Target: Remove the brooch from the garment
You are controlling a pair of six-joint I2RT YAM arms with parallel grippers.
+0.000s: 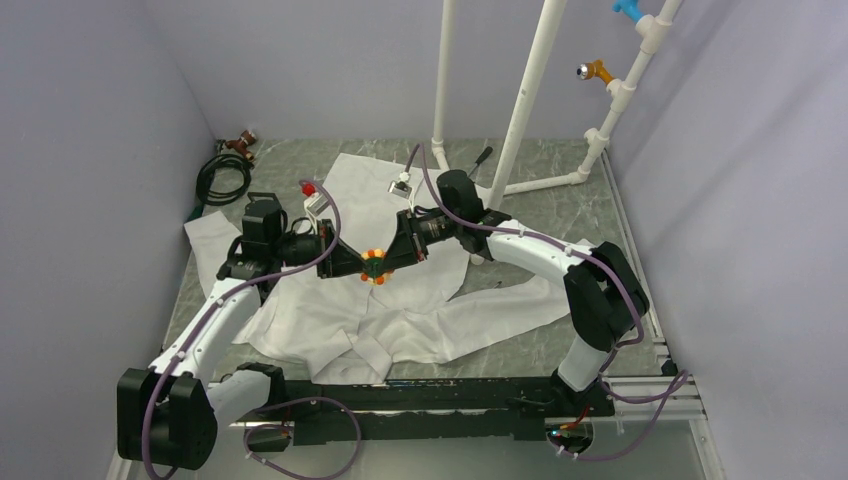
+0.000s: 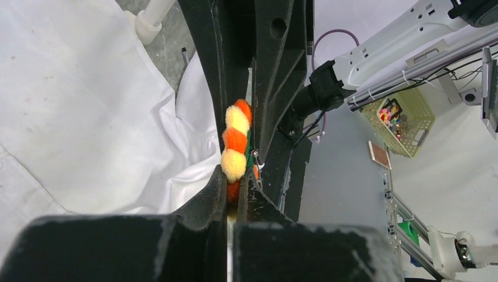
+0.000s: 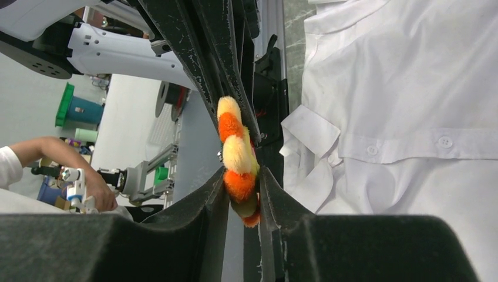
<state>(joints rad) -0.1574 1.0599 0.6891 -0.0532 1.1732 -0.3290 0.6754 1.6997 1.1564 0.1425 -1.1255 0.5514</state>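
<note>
Brooch [image 1: 374, 266]: one only, held at the centre of the table, above the garment [image 1: 330, 320], with a claw on either side of it.

From the bases at 6 o'clock, two arms reach inward and meet tip to tip. The left gripper [image 2: 230, 194] comes in from 9 o'clock, its two fingers pressed together on the brooch's lower petals. The right gripper [image 3: 244, 197] comes in from 3 o'clock with a finger on each side of the same disc. Whether it is squeezing or merely touching, I cannot tell.

Below lies the one white shirt, spread flat and wrinkled. In the right wrist view the brooch looks clear of the cloth, though its pin side is hidden.

Farther off are one black cable coil [image 1: 222, 178] at 10 o'clock and one white pipe stand [image 1: 530, 90] at 1 o'clock.

The likely trouble is two claws sharing one small, soft thing. If they pull in opposite directions the petals may tear, and a shallow left pinch could drop it. A pin caught in the thin fabric would drag the fabric up.
</note>
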